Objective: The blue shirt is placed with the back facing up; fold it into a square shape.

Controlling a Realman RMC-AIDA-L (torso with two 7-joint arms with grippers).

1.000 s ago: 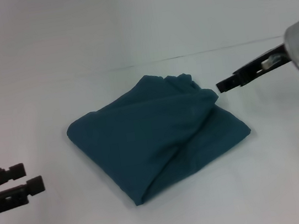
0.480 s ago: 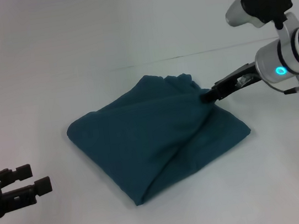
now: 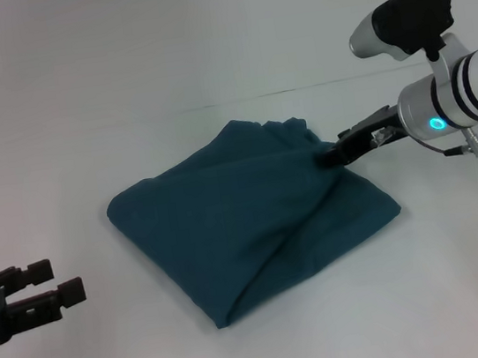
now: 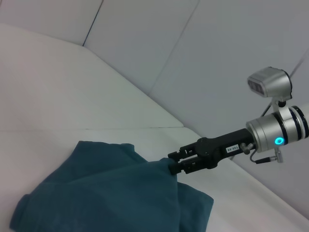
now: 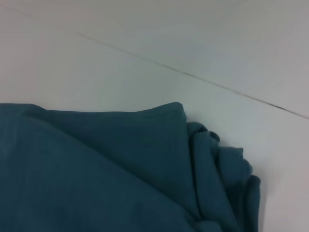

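Note:
The blue shirt [image 3: 250, 222] lies folded into a rough diamond-shaped square on the white table, with bunched folds at its far right corner. It also shows in the left wrist view [image 4: 106, 193] and fills much of the lower part of the right wrist view [image 5: 106, 169]. My right gripper [image 3: 332, 154] reaches in from the right, and its tip touches the shirt's bunched right corner. It also shows in the left wrist view [image 4: 172, 164]. My left gripper [image 3: 53, 283] is open and empty, low at the front left, well clear of the shirt.
The white table [image 3: 203, 50] runs all around the shirt, with a thin dark seam line [image 3: 298, 89] across it behind the shirt. Pale wall panels [image 4: 145, 43] stand beyond the table.
My right gripper has moved left and down from clear of the shirt until its tip touches the shirt's right corner. My left gripper has drifted slightly right. The shirt has not moved.

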